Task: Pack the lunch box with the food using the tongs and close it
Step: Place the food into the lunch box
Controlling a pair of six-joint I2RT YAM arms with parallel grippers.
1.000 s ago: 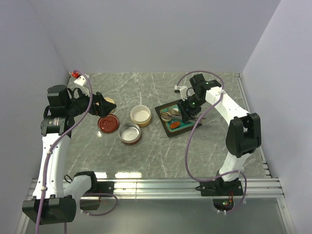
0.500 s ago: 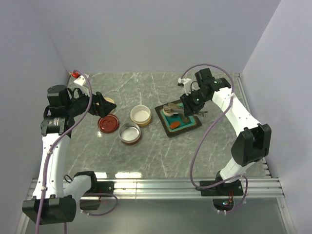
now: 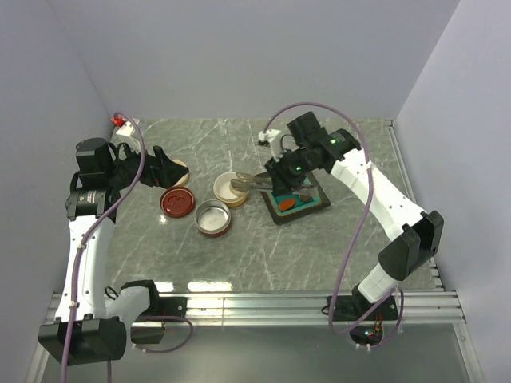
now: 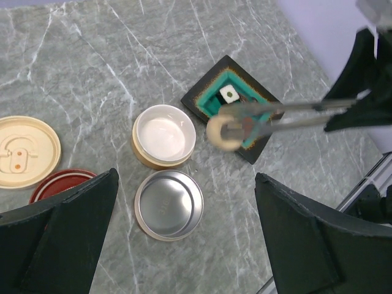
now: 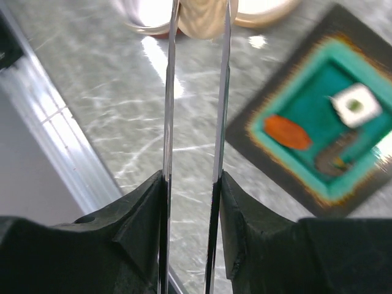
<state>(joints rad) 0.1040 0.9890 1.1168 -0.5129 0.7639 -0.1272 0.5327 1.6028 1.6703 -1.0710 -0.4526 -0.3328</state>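
Two pincers were mine over the grey veined marble table. My left pincer hung above the table's left part, its jaws spread wide with nothing between them. My right pincer reached out over the middle, squeezed onto the slim dark grey metal tongs, whose two thin arms ran forward from between my fingers.

The square teal tray with a dark rim lay right of centre. Just left of it stood a round cream bowl with a white inside, with nothing in it. Close against the bowl on the near side sat a round steel tin, likewise bare inside. Further left lay a round red lid and, beside it, a flat cream lid.

The tips of the tongs pinched the pale round piece and held it in the air at the bowl's tray-side edge — whether over the bowl or just short of it, I could not tell. In the tray lay the white cube, the orange-red oblong and the dark brown lump, each apart from the others.
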